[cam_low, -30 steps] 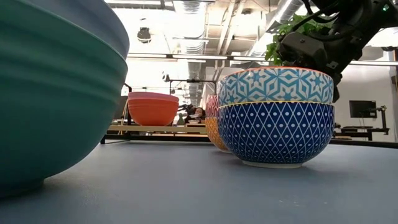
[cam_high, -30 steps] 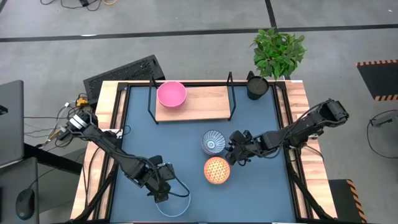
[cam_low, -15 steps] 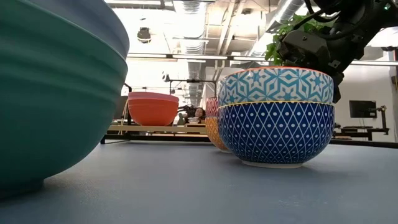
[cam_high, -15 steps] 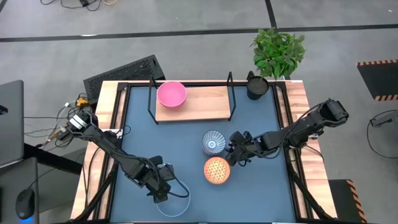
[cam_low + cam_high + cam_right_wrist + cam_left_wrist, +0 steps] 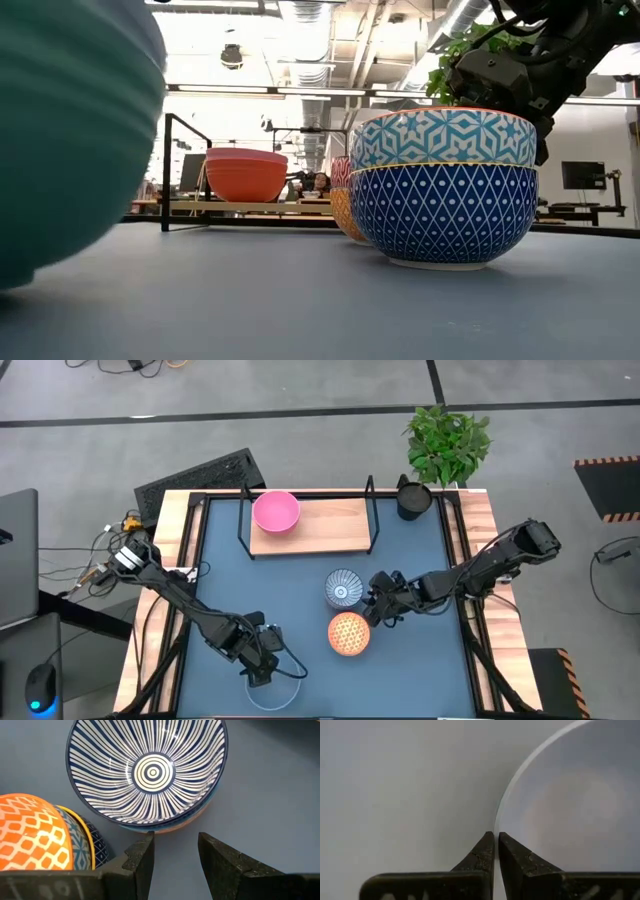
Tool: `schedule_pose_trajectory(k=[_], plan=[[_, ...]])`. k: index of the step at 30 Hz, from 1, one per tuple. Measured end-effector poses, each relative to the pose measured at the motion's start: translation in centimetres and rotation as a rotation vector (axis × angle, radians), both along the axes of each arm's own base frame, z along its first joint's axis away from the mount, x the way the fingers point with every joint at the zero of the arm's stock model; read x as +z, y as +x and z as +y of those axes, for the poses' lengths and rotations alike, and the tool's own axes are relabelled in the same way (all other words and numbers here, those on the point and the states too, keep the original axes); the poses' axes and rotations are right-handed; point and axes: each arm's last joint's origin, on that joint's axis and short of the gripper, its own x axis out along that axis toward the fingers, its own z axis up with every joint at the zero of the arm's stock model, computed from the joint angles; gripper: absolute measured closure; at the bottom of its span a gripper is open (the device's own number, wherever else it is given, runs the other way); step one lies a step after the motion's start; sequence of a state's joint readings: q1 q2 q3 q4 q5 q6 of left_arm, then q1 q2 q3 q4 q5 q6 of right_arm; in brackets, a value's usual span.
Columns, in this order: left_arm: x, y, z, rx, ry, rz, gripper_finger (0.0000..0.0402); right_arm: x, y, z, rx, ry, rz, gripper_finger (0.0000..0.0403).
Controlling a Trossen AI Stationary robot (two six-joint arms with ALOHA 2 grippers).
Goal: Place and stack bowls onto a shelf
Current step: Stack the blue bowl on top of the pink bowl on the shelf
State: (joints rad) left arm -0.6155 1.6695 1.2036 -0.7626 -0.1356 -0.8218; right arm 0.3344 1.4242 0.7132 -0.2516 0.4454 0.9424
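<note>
Between the left gripper's closed fingers sits the thin rim of a pale teal round bowl at the table's near edge. Right gripper fingers stand apart, empty, just beside a blue-striped white bowl; an orange-patterned bowl stack is beside them too. Four stacks of bowls show; one pink-topped stack occupies the wooden wire-framed shelf.

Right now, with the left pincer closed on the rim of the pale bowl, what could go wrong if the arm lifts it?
1. The left pincer pinches only the thin rim of the pale blue round bowl, so the bowl may tilt or slip out.
2. That bowl sits at the near edge of the dark blue tabletop; if it slips it could fall off.
3. The open right pincer waits beside the blue-striped white bowl and could nudge it.
</note>
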Motion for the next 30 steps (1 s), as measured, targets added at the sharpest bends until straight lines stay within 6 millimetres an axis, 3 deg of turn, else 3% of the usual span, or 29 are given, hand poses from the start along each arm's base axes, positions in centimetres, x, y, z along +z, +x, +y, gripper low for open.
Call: schedule_pose_trajectory(k=[9,21,30], plan=[[2.5,0.6,-0.1,-0.007,-0.001,-0.014,0.0401,0.0,0.0,0.0,0.001,-0.001,0.001,0.0226],[6.2,1.7,1.2,0.003,0.010,-0.029,0.0401,0.0,0.0,0.0,0.006,-0.005,0.002,0.0226],[7.3,2.2,3.9,0.028,-0.024,-0.024,0.0401,0.0,0.0,0.0,0.006,-0.005,0.003,0.0226]])
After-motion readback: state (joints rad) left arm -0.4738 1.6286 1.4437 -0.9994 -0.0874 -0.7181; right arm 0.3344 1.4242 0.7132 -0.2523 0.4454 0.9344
